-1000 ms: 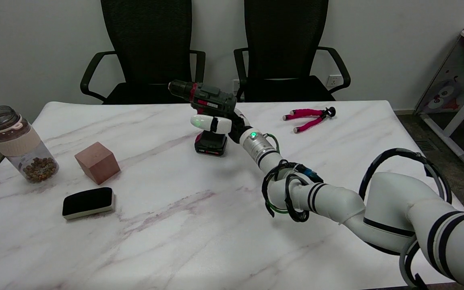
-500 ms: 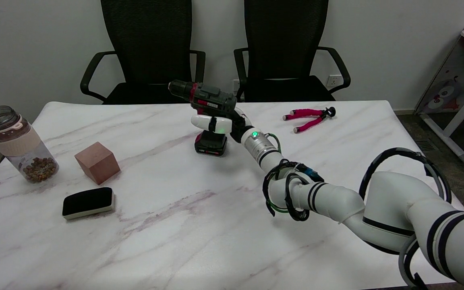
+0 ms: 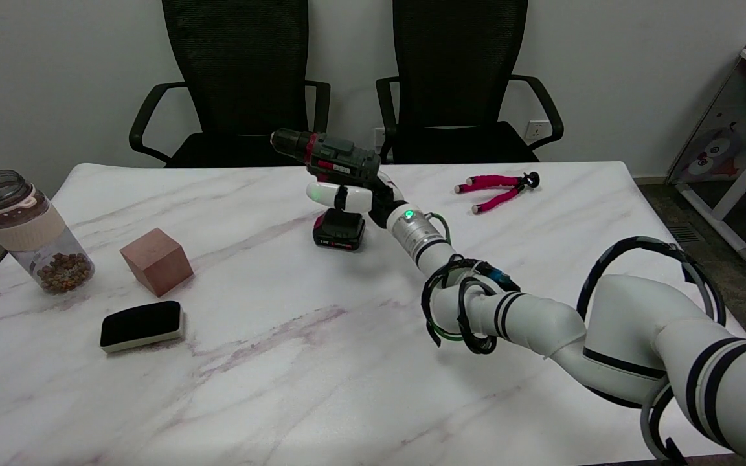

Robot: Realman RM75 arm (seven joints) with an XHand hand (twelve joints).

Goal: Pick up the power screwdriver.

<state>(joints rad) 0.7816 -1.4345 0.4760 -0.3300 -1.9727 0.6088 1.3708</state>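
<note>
The robot's right hand (image 3: 355,197) is still open around the handle of the power screwdriver (image 3: 334,169) near the far middle of the marble worktop (image 3: 295,362), white fingers (image 3: 331,194) held nearly straight across the grip just below the tool's green body. The screwdriver stands upright, chuck pointing left; its red-and-black battery base appears to sit on the worktop, though the view is too shallow to tell whether it has cleared the surface. The handle and the palm are hidden behind the fingers. To the right of the screwdriver lie pink-handled pliers (image 3: 496,188). Well to its left sit a wooden cube (image 3: 156,260), a black eraser (image 3: 142,325) and a jar (image 3: 26,230) of brown pellets. Two black office chairs (image 3: 243,77) stand behind the screwdriver, their tops cut off by the frame.
</note>
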